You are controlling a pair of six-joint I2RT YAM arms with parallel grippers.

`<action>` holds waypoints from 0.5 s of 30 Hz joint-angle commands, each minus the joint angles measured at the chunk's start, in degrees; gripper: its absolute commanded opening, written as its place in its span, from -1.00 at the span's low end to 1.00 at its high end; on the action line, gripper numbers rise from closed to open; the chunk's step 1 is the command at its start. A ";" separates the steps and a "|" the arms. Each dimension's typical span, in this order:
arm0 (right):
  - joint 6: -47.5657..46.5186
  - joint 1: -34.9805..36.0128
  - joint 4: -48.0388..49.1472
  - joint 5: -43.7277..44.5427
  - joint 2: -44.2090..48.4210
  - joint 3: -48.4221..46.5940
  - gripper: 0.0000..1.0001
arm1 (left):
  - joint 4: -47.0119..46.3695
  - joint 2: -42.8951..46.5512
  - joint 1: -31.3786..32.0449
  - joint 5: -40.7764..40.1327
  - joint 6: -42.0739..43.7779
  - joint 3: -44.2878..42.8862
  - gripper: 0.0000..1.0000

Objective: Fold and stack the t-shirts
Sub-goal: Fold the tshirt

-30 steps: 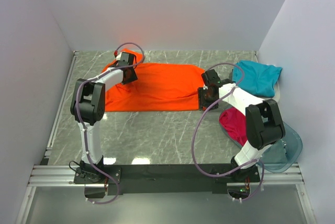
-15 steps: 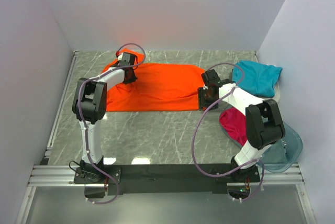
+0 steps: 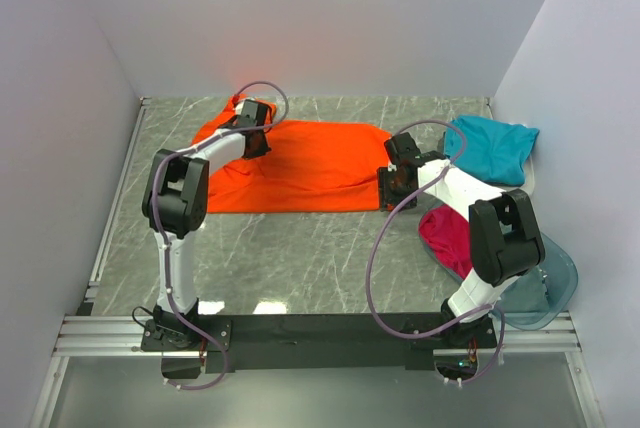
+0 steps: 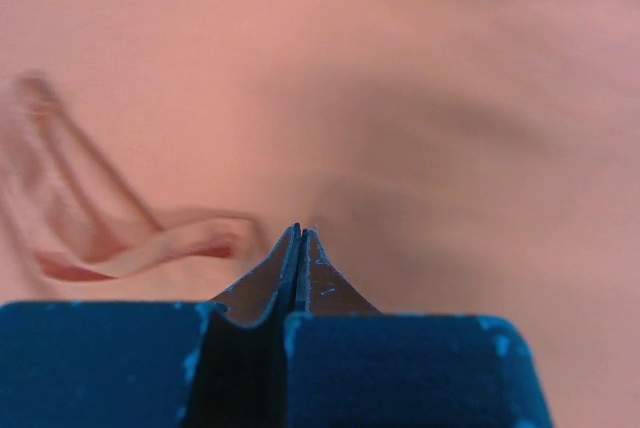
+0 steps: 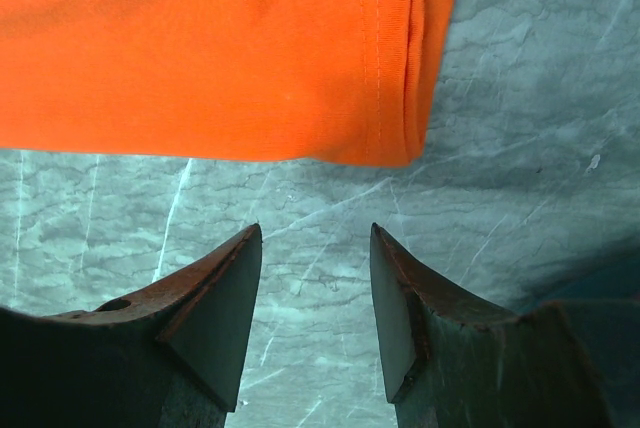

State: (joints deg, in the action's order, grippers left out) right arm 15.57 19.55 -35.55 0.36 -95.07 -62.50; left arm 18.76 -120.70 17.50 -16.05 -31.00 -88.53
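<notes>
The orange t-shirt (image 3: 300, 168) lies spread flat at the back middle of the table and fills the left wrist view (image 4: 400, 68). My left gripper (image 3: 257, 145) is over its upper left part near the collar, shut, its tips (image 4: 300, 233) just above the orange cloth. My right gripper (image 3: 392, 188) hovers open just off the shirt's right hem (image 5: 400, 98), with only bare table between its fingers (image 5: 315, 238). A teal t-shirt (image 3: 490, 148) lies bunched at the back right. A magenta t-shirt (image 3: 445, 233) lies partly in the tub.
A clear bluish plastic tub (image 3: 548, 283) sits at the near right corner. White walls close in the marble table (image 3: 300, 258) on the left, back and right. A black rail (image 3: 330, 333) carrying the arm bases runs along the near edge.
The left gripper has closed from open to shut above the orange shirt and shifted slightly right and back. The right arm has not moved.
</notes>
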 commanded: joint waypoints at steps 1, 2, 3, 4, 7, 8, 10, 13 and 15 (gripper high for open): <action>0.42 0.66 0.04 -0.18 0.67 -0.69 0.09 | -2.51 2.32 2.71 1.29 2.88 -2.43 -0.99; 0.42 0.75 0.13 -0.18 0.59 -0.78 0.09 | -2.24 1.88 3.07 1.11 3.23 -3.04 -0.99; 0.42 0.75 0.04 -0.18 0.76 -0.87 0.09 | -1.81 1.44 3.24 1.03 3.84 -3.66 -0.99; 0.42 1.01 -0.04 -0.18 0.76 -0.78 0.09 | -1.02 1.00 3.51 0.94 4.11 -4.80 -0.99; 0.42 0.93 -0.05 -0.10 0.94 -0.69 0.09 | 1.44 0.73 3.95 -3.43 3.41 -5.34 -0.99; 0.34 0.93 -0.13 -0.10 1.02 -0.43 0.09 | 1.71 1.43 3.95 -5.02 1.14 -4.55 -0.99; 0.34 0.93 0.04 -0.18 1.02 -0.25 0.09 | 1.71 3.71 3.77 -8.10 -1.15 -1.04 -0.79; 0.34 1.02 0.13 -0.18 0.76 -0.34 0.09 | 2.85 4.69 3.51 -12.68 -4.06 0.99 -0.29; 0.42 1.10 0.31 -0.18 0.76 -0.43 0.09 | 5.13 4.16 3.42 -14.44 -5.12 0.03 0.03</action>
State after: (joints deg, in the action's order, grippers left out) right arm 15.57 20.12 -35.57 0.36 -95.07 -62.50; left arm 21.08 -119.61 21.43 -24.38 -32.80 -88.20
